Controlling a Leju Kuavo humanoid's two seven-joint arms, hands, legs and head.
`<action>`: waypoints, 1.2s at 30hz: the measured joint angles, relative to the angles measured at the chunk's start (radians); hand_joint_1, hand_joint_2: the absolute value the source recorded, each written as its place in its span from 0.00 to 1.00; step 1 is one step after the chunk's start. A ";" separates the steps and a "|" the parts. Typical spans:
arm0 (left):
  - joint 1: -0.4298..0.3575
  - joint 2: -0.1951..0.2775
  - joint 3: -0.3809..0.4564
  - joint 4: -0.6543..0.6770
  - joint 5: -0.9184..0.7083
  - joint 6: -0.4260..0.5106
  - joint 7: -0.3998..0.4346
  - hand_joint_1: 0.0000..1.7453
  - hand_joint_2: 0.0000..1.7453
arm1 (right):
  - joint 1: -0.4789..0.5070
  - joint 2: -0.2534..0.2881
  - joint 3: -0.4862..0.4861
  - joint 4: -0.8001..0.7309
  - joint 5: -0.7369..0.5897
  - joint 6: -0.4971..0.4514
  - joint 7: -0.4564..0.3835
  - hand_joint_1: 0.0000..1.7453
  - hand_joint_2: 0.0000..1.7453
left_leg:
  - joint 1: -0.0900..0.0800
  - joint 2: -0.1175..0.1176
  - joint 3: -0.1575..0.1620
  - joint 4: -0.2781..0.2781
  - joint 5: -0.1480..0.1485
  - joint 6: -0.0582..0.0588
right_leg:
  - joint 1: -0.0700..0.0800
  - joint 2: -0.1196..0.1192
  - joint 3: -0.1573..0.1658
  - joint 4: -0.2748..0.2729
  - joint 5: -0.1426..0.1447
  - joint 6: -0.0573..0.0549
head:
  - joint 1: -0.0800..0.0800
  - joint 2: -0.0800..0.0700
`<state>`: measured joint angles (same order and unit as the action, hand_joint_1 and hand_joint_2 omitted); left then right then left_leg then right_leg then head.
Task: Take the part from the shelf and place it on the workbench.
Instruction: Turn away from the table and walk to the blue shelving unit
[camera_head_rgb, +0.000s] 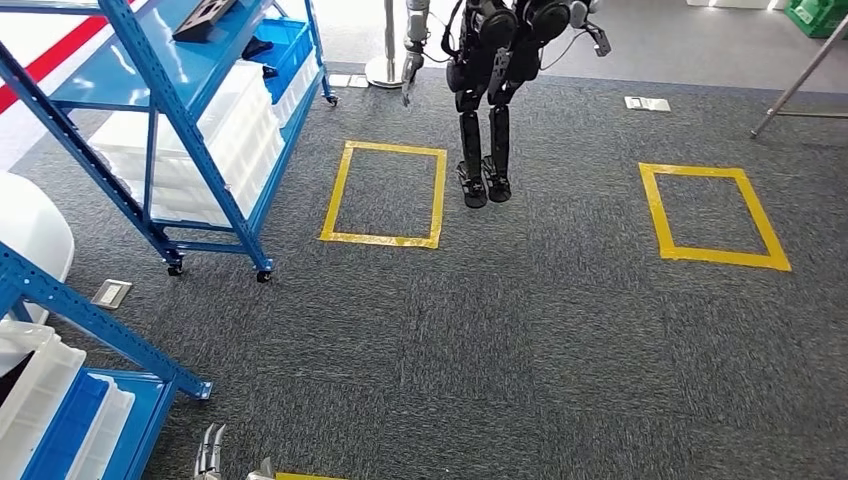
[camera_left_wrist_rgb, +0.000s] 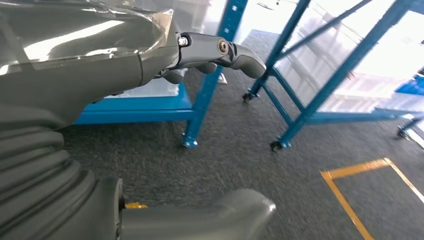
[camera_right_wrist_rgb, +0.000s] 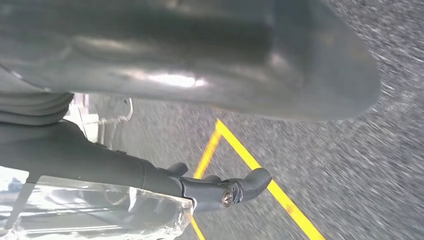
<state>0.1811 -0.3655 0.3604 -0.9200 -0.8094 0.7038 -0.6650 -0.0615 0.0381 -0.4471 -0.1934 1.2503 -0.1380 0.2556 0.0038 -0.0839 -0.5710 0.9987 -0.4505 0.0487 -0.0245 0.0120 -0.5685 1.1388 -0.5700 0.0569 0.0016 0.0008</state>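
A dark flat part (camera_head_rgb: 205, 18) lies on the top level of the blue wheeled shelf (camera_head_rgb: 190, 130) at the far left of the head view. Only the fingertips of my left hand (camera_head_rgb: 210, 455) reach into that view, low at its bottom edge and far from the part. In the left wrist view my left hand (camera_left_wrist_rgb: 150, 60) holds nothing, with its fingers (camera_left_wrist_rgb: 235, 52) stretched out well apart from the thumb (camera_left_wrist_rgb: 210, 215). My right hand (camera_right_wrist_rgb: 165, 175) hangs over the carpet, fingers (camera_right_wrist_rgb: 240, 187) extended and nothing in it.
White bins (camera_head_rgb: 230, 120) fill the shelf's lower levels. A second blue shelf (camera_head_rgb: 70, 400) with white bins stands close at my lower left. Another dark humanoid robot (camera_head_rgb: 490, 100) stands ahead between two yellow taped squares (camera_head_rgb: 385, 192) (camera_head_rgb: 712, 215) on grey carpet.
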 joint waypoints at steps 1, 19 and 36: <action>-0.001 0.000 0.006 0.001 -0.001 0.000 0.001 0.00 0.00 | -0.001 0.000 0.000 0.000 0.000 0.001 0.000 0.00 0.00 | -0.001 -0.013 -0.002 0.005 -0.001 -0.006 | -0.002 0.021 0.028 -0.063 0.025 0.007 | 0.002 0.000; -0.095 -0.003 -0.036 0.305 0.080 -0.001 0.276 0.00 0.00 | -0.006 0.000 0.002 0.000 -0.056 0.001 0.005 0.00 0.00 | -0.029 0.168 -0.010 0.034 -0.031 0.005 | 0.030 -0.132 0.070 -0.130 0.038 -0.055 | -0.011 0.000; -0.139 -0.001 -0.008 0.459 0.085 -0.001 0.279 0.00 0.00 | 0.004 -0.003 -0.026 -0.001 -0.068 -0.005 0.012 0.00 0.00 | 0.005 -0.048 -0.017 0.017 -0.006 -0.027 | -0.016 0.038 0.047 -0.125 0.054 -0.005 | -0.006 0.000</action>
<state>0.0426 -0.3665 0.3529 -0.4607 -0.7243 0.7031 -0.3856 -0.0573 0.0354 -0.4730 -0.1942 1.1825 -0.1431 0.2678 0.0090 -0.1316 -0.5878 1.0160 -0.4564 0.0212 -0.0408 0.0498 -0.5210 1.0136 -0.5164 0.0515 -0.0048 0.0008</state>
